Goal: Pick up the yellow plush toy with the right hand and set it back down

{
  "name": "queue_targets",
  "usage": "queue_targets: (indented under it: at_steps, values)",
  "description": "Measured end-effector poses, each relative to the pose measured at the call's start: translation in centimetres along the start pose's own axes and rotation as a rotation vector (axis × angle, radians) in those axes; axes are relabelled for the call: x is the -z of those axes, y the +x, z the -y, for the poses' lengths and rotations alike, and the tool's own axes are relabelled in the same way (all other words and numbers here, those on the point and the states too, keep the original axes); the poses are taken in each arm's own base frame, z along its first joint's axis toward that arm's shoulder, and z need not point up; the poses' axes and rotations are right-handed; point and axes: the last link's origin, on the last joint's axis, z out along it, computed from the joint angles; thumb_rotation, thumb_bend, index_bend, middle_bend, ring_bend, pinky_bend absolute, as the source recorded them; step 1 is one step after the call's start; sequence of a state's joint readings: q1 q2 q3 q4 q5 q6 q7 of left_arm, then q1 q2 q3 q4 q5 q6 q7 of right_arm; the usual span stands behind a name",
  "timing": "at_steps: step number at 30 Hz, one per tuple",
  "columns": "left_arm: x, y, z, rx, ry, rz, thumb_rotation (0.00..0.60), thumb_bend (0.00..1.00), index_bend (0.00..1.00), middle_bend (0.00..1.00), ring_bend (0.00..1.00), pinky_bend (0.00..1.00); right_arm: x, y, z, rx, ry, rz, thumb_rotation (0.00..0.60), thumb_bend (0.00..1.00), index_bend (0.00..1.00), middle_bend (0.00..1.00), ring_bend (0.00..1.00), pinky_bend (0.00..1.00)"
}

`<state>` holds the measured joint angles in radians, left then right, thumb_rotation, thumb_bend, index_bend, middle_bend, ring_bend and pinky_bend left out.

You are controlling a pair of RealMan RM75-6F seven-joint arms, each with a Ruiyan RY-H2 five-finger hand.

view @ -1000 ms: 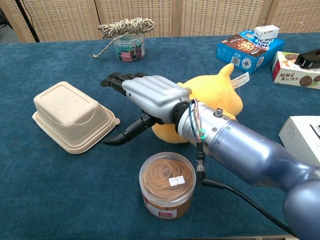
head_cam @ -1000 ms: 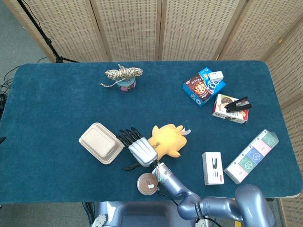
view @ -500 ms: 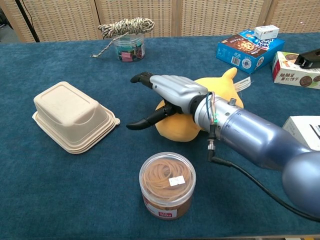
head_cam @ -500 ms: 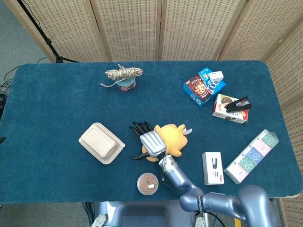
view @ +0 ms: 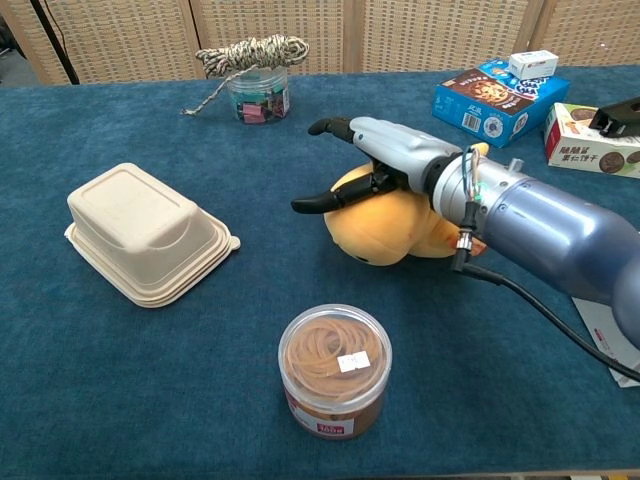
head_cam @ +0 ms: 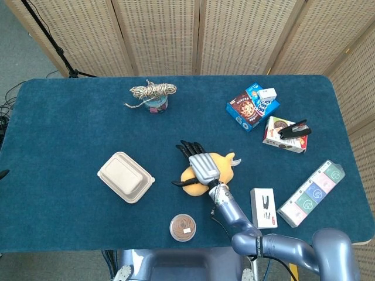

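Landmark: the yellow plush toy (head_cam: 210, 174), lying on the blue counter (head_cam: 70, 129) near its front-centre.

Right hand (head_cam: 202, 165): positioned directly over the toy, palm down. The fingers (head_cam: 187, 146) are spread wide and extend beyond the toy's far-left side; the thumb (view: 325, 200) projects out to the left. The chest view shows the palm close above the toy's top, but whether it touches cannot be told. The toy rests on the counter, not lifted. The head view hides most of the toy beneath the hand; the chest view exposes its rounded front face (view: 385, 225).

Left hand: only a black fingertip shows, at the head view's left edge.

Other items, relative to the toy:
- Beige clamshell container (head_cam: 125, 177), to the left, apart.
- Clear jar of rubber bands (view: 334, 370), in front and slightly left, near.
- Small tub with a coil of rope on top (head_cam: 153, 96), well behind and to the left.
- Blue snack box (head_cam: 252, 106), behind and to the right, with a small white box (head_cam: 266, 93) on it.
- Second snack box carrying a black stapler (head_cam: 294, 129), further right.
- White box (head_cam: 263, 207), front-right; fully seen only in the head view, cut off in the chest view.
- Long pastel multi-cell pack (head_cam: 311, 193), far right; head view only.
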<state>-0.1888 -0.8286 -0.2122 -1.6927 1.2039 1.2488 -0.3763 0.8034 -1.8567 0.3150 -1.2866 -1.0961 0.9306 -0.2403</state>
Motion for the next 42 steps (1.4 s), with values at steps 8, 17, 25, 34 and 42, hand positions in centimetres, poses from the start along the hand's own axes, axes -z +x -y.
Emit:
queue_targets:
  at_steps: [8,17,25,34,42]
  values:
    - [0.0,0.0,0.0,0.0,-0.002,0.002,0.6,0.0,0.0,0.0,0.0,0.0,0.2,0.3,-0.7,-0.008,-0.028,-0.004,0.271,0.0,0.0,0.0,0.0,0.0]
    - [0.0,0.1,0.1,0.006,-0.001,0.002,0.6,0.0,0.0,0.0,0.0,0.0,0.5,0.7,-0.8,-0.087,-0.02,0.047,0.269,0.0,0.0,0.0,0.0,0.0]
    - [-0.1,0.0,0.1,0.006,-0.003,0.009,0.6,0.0,0.0,0.0,0.0,0.0,0.2,1.9,-2.0,-0.17,-0.045,0.055,0.267,0.0,0.0,0.0,0.0,0.0]
    - [-0.1,-0.1,0.0,0.001,-0.004,0.013,0.6,0.0,0.0,0.0,0.0,0.0,0.5,3.1,-2.8,-0.32,-0.066,0.114,0.264,0.0,0.0,0.0,0.0,0.0]
    - [0.0,-0.1,-0.1,0.0,-0.003,0.012,0.6,0.0,0.0,0.0,0.0,0.0,1.4,4.1,-2.6,-0.441,-0.049,0.207,0.262,0.0,0.0,0.0,0.0,0.0]
